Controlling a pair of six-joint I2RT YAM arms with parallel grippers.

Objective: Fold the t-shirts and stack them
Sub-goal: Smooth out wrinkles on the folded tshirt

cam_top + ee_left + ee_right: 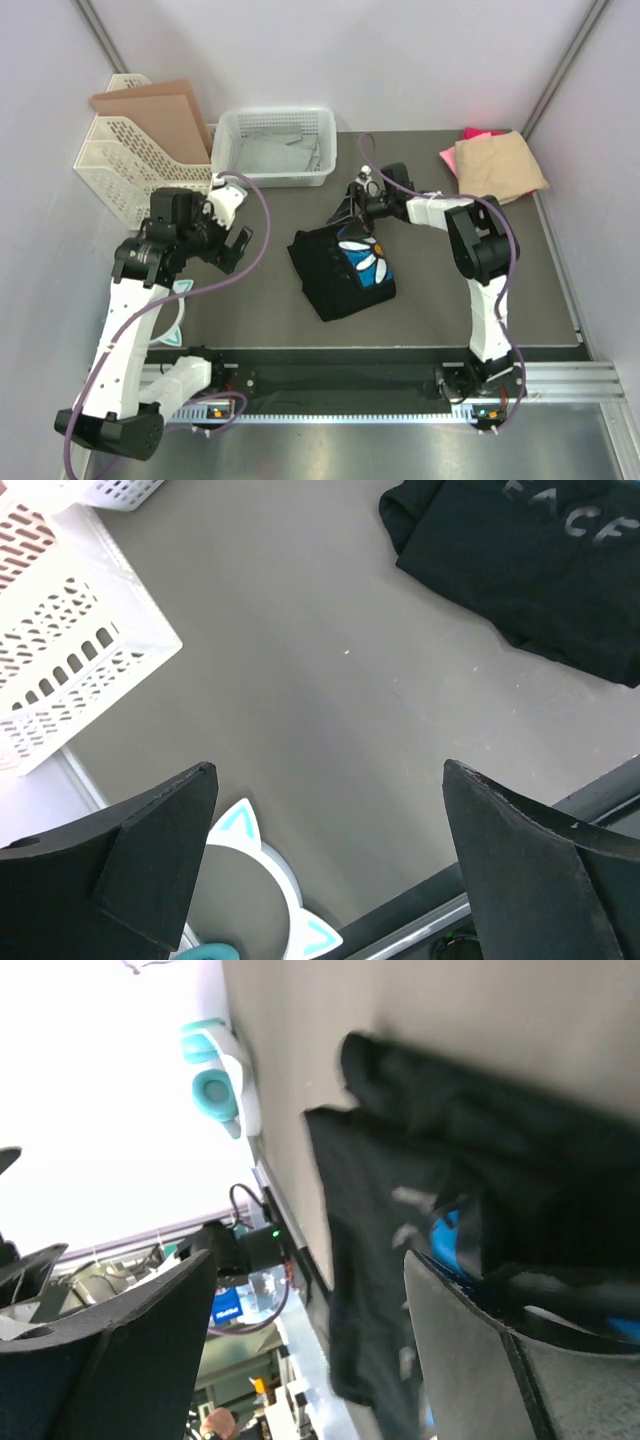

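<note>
Right gripper (350,205) sits with jaws spread wide at the far edge of the large black t-shirt with a blue-and-white print (335,275). Left gripper (235,228) is just as wide over the dark grey table (260,300) to its left. I reckon the right one could pinch a single layer and drag the fold open. The shirt's a fairly flat, slanted packet mid-table, print up.

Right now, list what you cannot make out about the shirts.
1. Pink shirt: top view, tan shirt covers most of it; fold unclear.
2. Black shirt: right wrist view blurred; left wrist view cuts it at top and right edges.
3. Right gripper: top view too small to show whether it touches the black shirt.
</note>
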